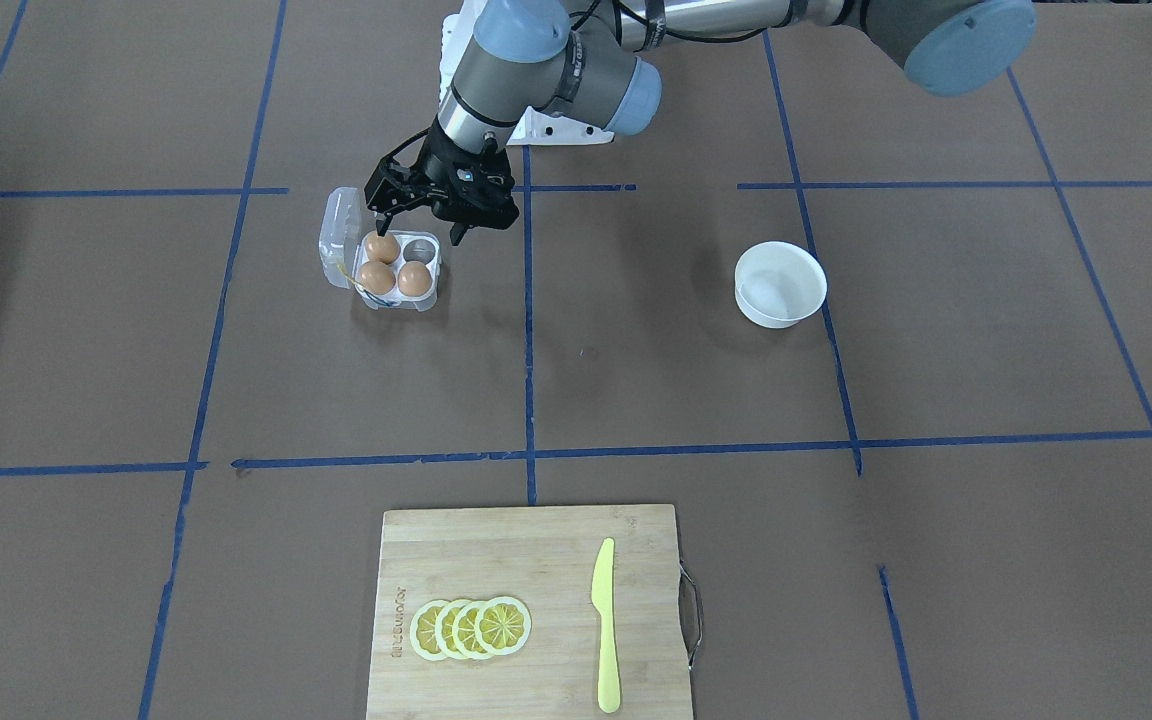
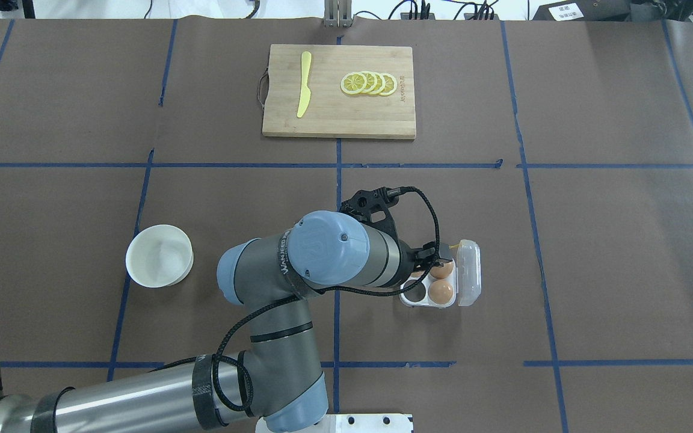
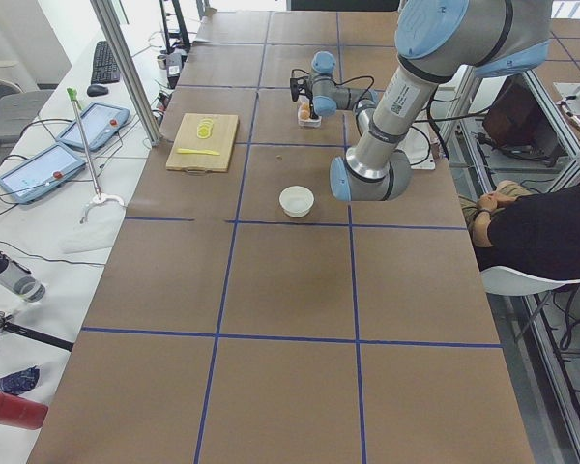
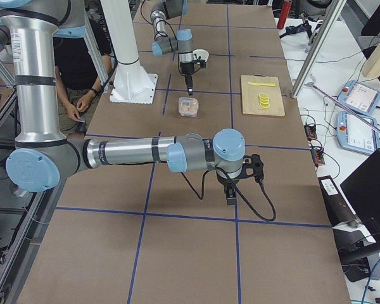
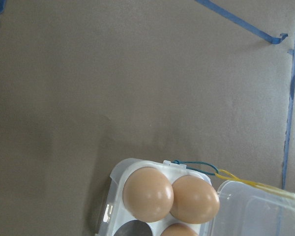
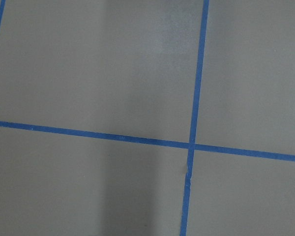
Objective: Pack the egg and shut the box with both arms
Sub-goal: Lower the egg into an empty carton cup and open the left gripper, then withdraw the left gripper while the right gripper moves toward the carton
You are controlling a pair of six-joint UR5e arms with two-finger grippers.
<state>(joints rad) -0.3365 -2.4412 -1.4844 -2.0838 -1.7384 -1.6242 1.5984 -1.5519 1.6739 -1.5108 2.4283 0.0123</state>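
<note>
I am hovering the left arm's black two-finger gripper [image 1: 418, 228], jaws wide and empty, over the small clear plastic four-cell egg carton [image 1: 403, 301], where the smooth tan-brown egg [image 1: 381, 247] is sitting among three, hinged lid [image 1: 338, 225] standing open. The right gripper [image 4: 230, 193], well apart, is showing too little to tell its opening. I am judging the carton light, flimsy and apt to skid, so I am planning to brace its base and push the lid's free edge.

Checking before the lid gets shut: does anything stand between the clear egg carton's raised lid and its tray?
Yes. The left gripper hangs open just over the clear plastic four-cell egg carton, in the path of its raised transparent lid. Nothing else visible blocks it.
</note>
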